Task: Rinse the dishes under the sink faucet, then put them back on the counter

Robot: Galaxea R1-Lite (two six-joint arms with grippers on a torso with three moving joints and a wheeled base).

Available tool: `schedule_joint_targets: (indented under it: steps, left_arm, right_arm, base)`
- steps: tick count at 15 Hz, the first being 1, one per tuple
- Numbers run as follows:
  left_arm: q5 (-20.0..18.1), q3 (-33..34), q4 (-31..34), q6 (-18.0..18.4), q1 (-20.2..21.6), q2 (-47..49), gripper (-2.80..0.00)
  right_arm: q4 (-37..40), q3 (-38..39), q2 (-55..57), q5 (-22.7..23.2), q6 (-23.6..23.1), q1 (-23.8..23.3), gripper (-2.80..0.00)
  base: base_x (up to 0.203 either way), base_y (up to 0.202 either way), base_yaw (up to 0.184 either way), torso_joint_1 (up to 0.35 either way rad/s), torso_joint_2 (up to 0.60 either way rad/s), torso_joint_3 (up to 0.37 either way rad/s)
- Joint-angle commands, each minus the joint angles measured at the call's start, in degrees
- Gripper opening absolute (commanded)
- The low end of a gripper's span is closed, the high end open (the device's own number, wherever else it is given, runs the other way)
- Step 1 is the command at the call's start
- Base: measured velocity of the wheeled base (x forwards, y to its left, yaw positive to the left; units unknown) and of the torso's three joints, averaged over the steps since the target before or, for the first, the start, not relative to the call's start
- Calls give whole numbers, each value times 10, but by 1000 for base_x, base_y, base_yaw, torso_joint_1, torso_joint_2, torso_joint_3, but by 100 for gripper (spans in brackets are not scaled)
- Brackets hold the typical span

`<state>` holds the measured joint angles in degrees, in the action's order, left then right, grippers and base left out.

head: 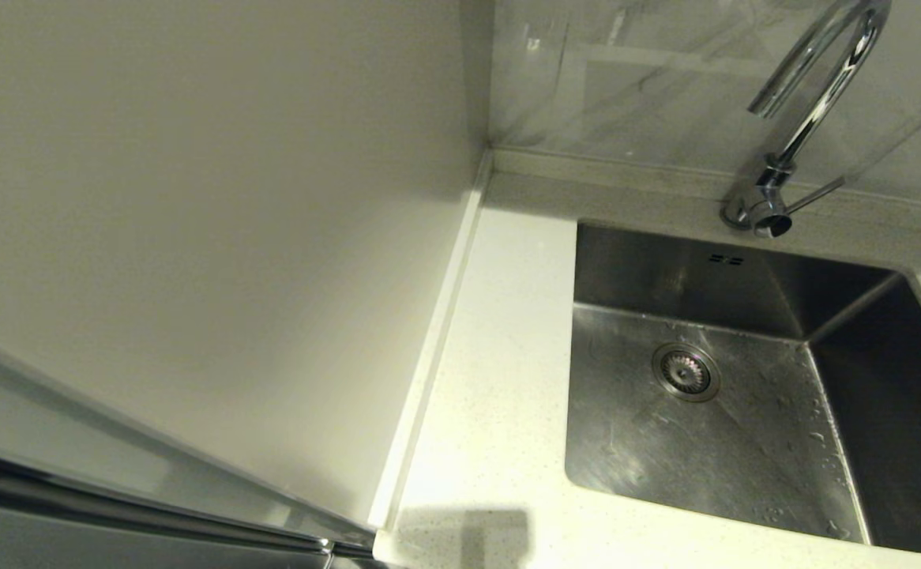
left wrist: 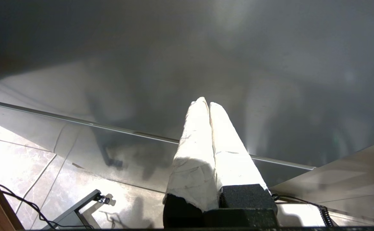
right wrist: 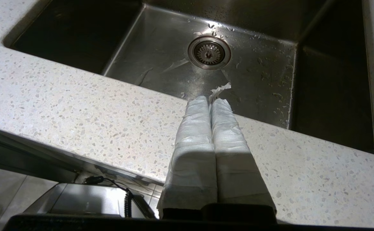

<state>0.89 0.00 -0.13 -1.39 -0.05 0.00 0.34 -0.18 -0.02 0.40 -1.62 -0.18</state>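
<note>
The steel sink (head: 745, 442) lies empty, its round drain (head: 686, 371) bare and water drops on its floor. The chrome gooseneck sink faucet (head: 816, 95) rises behind it with its thin lever (head: 816, 196) out to the side. The speckled counter (head: 492, 379) runs along the sink's left and front. The dishes are out of view. My right gripper (right wrist: 210, 100) hangs shut and empty over the counter's front edge (right wrist: 110, 128), facing the sink (right wrist: 180, 61) and drain (right wrist: 209, 53). My left gripper (left wrist: 205, 102) is shut and empty, low by a dark cabinet front.
A plain cream wall panel (head: 192, 237) fills the left of the head view, with a marbled backsplash (head: 634, 87) behind the faucet. Below the left gripper lie a tiled floor (left wrist: 20, 160) and cables (left wrist: 23, 205). A coiled cable (right wrist: 127, 202) hangs under the counter.
</note>
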Motion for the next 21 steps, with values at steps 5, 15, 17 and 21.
schedule_joint_targets:
  steps: [5,15,17,21]
  left_arm:
    - [0,0,0,0,0,-2,-280]
    - [0,0,0,0,0,-2,-280]
    - [0,0,0,0,0,-2,-280]
    - [0,0,0,0,0,-2,-280]
  right_arm:
    - [0,0,0,0,0,0,-280]
    - [0,0,0,0,0,0,-280]
    - [0,0,0,0,0,0,-280]
    - [0,0,0,0,0,0,-280]
  base:
    - [0,0,0,0,0,0]
    - [0,0,0,0,0,0]
    - [0,0,0,0,0,0]
    - [0,0,0,0,0,0]
